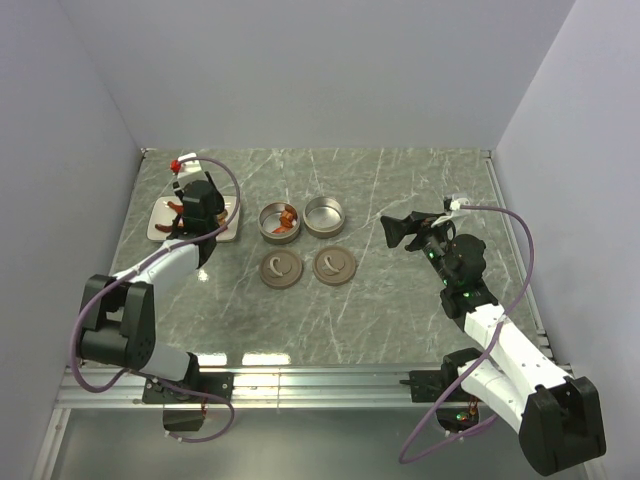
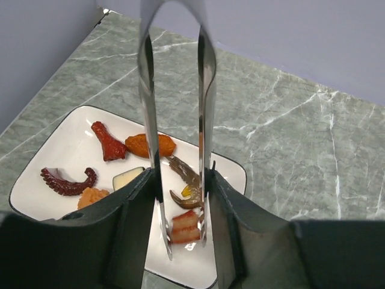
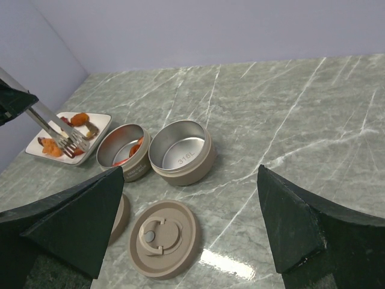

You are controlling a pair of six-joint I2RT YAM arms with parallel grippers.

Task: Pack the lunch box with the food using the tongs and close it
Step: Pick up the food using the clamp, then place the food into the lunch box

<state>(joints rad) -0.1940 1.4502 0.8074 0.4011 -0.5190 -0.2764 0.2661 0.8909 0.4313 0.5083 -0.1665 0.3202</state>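
Left gripper fingers clamped on tongs, tips straddling striped piece on white plate; more food on same plate. Some food in tin nearer plate; second tin empty. Lids off, lying on table. Right gripper jaws wide, holding nothing

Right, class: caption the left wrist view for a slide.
Silver metal tongs straddle a red-and-white striped food piece on the white rectangular plate.

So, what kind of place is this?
Probably a robot test cell, not a kitchen: plain walls box in a stone-patterned table, and a left arm and right arm are bolted to a metal rail at its near edge.
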